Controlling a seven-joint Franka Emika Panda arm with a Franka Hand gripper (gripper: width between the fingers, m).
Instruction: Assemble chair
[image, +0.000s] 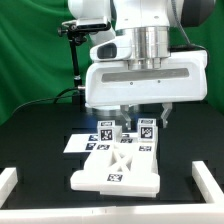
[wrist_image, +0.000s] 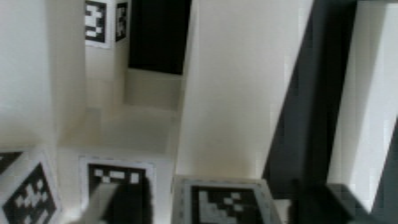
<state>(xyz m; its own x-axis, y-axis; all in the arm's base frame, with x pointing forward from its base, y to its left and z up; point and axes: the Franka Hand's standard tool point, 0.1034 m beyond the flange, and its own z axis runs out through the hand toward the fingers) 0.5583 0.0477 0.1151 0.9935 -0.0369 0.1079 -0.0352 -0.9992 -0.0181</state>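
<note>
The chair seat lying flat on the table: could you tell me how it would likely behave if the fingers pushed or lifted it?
The seat looks like thick moulded plastic, so probably stiff rather than floppy. It lies broad and flat on the table, so it should slide, not tip or roll. Its smooth white faces may be somewhat slippery between the fingers.

In the exterior view the gripper (image: 133, 118) is mostly masked by the wide white hand housing above it, but its jaws can be seen below it, standing apart. The marker board (image: 75, 143) is largely hidden behind the chair (image: 118, 165), and the tags on both are too small to read. The wrist view is blurred and very close: the white chair parts (wrist_image: 222, 90) run off every edge, their tags (wrist_image: 222, 203) are cut off, and the fingertips show only as blurs at the bottom.
</note>
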